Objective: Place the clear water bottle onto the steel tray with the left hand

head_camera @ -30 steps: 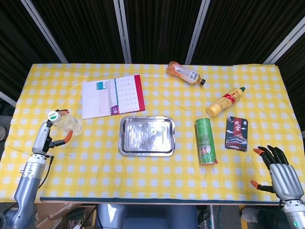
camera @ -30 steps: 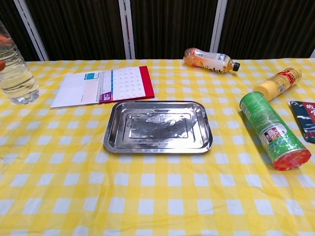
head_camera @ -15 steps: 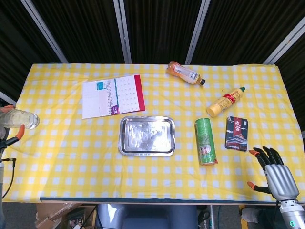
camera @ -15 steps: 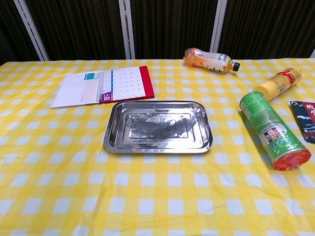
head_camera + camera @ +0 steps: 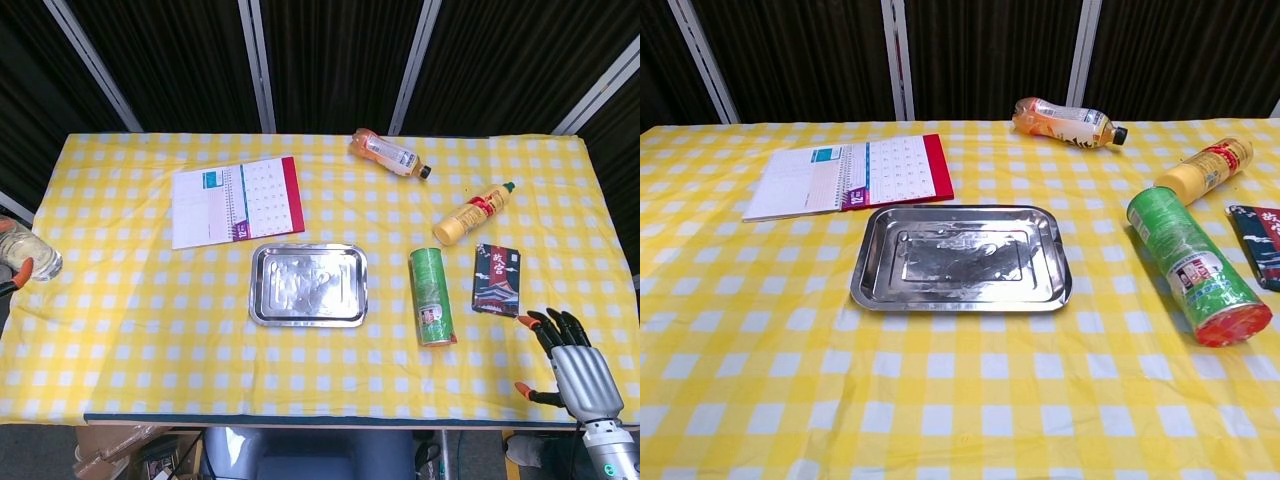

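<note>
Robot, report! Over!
Left hand holds clear water bottle at far left edge. Right hand open, idle. Steel tray bare, path clear.

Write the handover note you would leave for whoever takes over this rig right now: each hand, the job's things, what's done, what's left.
Left hand: at the far left edge, mostly out of frame, holding the clear water bottle.
Right hand: open, over the table's near right corner.
Steel tray: bare, mid-table.
Done: bottle gripped.
Left: carry it to the tray, set it down.
</note>
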